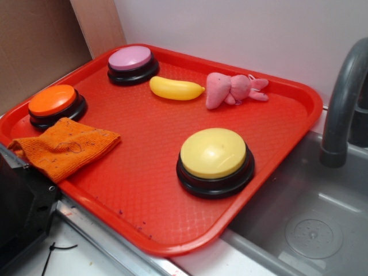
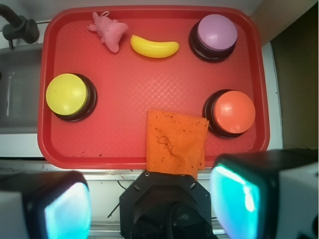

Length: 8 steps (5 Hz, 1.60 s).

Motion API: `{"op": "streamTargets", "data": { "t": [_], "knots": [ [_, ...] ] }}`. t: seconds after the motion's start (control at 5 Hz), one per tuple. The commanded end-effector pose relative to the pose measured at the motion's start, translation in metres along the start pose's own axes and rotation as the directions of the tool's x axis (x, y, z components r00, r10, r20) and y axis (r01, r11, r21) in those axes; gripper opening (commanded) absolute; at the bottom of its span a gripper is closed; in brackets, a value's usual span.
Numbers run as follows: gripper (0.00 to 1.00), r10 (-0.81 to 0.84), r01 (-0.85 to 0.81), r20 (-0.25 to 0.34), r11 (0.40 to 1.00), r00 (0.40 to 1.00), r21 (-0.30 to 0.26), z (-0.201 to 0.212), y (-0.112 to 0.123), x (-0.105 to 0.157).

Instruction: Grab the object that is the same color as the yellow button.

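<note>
Gripper (image 2: 152, 199) fills the bottom of the wrist view, with its two fingers (image 2: 65, 206) spread wide apart and holding nothing, one at each lower corner. It hangs outside the near edge of the red tray (image 2: 124, 109), which I take as landmark for all places.

Closest on the tray, an orange cloth (image 2: 175, 142) lies flat and hangs a little over the near rim. Just beside it, toward the near right part of the tray, stands the orange button (image 2: 233, 111) on a black base. Toward the left side of the tray sits the yellow button (image 2: 67, 94), also on a black base, well apart from the cloth.

Farther, near the far rim of the tray, the yellow banana (image 2: 154, 47) lies on its side, roughly in the middle of the tray's width. Nothing touches it. To its left, very near, lies a pink plush toy (image 2: 109, 30). To its right, in the far right corner of the tray, stands the pink-purple button (image 2: 217, 34).

Beyond the left rim of the tray there is a grey sink (image 1: 313, 224) with a dark faucet (image 1: 345, 98).
</note>
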<state>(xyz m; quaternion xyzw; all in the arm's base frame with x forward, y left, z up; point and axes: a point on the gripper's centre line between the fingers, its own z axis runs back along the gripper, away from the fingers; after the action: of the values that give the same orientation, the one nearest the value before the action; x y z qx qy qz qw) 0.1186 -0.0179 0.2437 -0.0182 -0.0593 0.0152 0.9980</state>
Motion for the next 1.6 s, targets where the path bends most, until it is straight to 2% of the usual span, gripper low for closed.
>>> {"op": "streamTargets", "data": {
  "t": [0.0, 0.2, 0.4, 0.6, 0.8, 1.0, 1.2, 1.4],
  "knots": [
    [1.0, 0.0, 0.0, 0.0, 1.0, 1.0, 0.0, 0.0, 0.0, 0.0],
    [1.0, 0.153, -0.153, 0.0, 0.988, 0.988, -0.039, -0.007, 0.005, 0.005],
    [1.0, 0.35, -0.349, 0.014, 0.936, 0.937, -0.043, -0.02, 0.012, 0.015],
    [1.0, 0.568, -0.568, 0.029, 0.823, 0.823, -0.003, -0.039, 0.019, 0.031],
    [1.0, 0.746, -0.749, 0.115, 0.662, 0.656, -0.021, -0.058, 0.024, 0.053],
    [1.0, 0.873, -0.883, 0.202, 0.465, 0.445, -0.063, -0.082, 0.031, 0.081],
    [1.0, 0.927, -0.944, 0.225, 0.322, 0.299, -0.071, -0.107, 0.042, 0.103],
    [1.0, 0.936, -0.955, 0.225, 0.291, 0.271, -0.06, -0.131, 0.048, 0.12]
  ]
}}
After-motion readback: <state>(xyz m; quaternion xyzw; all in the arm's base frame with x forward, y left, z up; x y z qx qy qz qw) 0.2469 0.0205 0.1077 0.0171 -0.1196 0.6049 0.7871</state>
